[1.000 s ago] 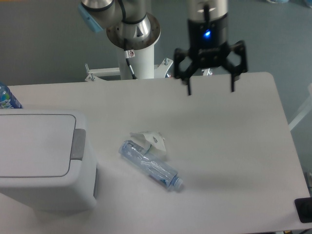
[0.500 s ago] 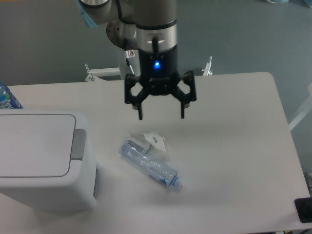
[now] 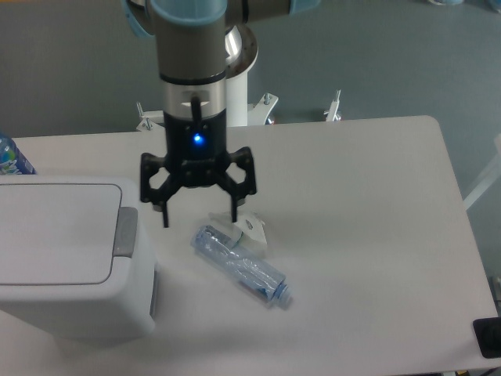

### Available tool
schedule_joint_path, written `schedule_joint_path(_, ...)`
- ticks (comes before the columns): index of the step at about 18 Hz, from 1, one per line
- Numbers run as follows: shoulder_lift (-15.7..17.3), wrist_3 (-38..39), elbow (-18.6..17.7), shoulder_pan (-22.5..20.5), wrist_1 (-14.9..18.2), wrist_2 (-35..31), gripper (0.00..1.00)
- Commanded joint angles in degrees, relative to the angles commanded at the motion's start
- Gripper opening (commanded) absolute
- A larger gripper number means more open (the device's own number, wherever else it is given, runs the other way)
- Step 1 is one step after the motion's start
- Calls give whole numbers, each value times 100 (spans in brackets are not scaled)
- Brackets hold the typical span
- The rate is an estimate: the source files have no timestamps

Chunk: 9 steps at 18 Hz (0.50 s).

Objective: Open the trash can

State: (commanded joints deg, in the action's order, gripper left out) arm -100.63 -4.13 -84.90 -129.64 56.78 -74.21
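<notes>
Hovering: my gripper [image 3: 198, 219] hangs above the table [image 3: 368, 235], fingers pointing down, with a blue light lit on my wrist.
Jaws: spread wide, nothing between them.
Fingertips: the one on the camera's left [image 3: 165, 220] sits just beside the bin's right edge; the other ends near the crumpled label.
Trash can: the trash can [image 3: 70, 258] stands at the camera's left edge of the table, white and boxy, partly cut off by the frame.
Lid: the flat white lid [image 3: 55, 233] lies shut on top.
Push tab: the grey push tab [image 3: 125, 232] sits on the rim facing me, a little below and to the camera's left of my nearer fingertip; I am not touching it.
Bottle: a clear plastic bottle [image 3: 243, 266] lies on its side on the table, right of the bin, cap end toward the camera.
Label: a crumpled white label [image 3: 246, 227] rests against the bottle's far end.
Far corner: part of a blue bottle [image 3: 12, 157] shows behind the bin.
</notes>
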Motion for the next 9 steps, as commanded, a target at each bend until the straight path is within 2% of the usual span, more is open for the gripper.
schedule_joint_path(4,17,219,-97,-263,17,757,100)
schedule_joint_path(9,17,220,-167,-334,17,776,100)
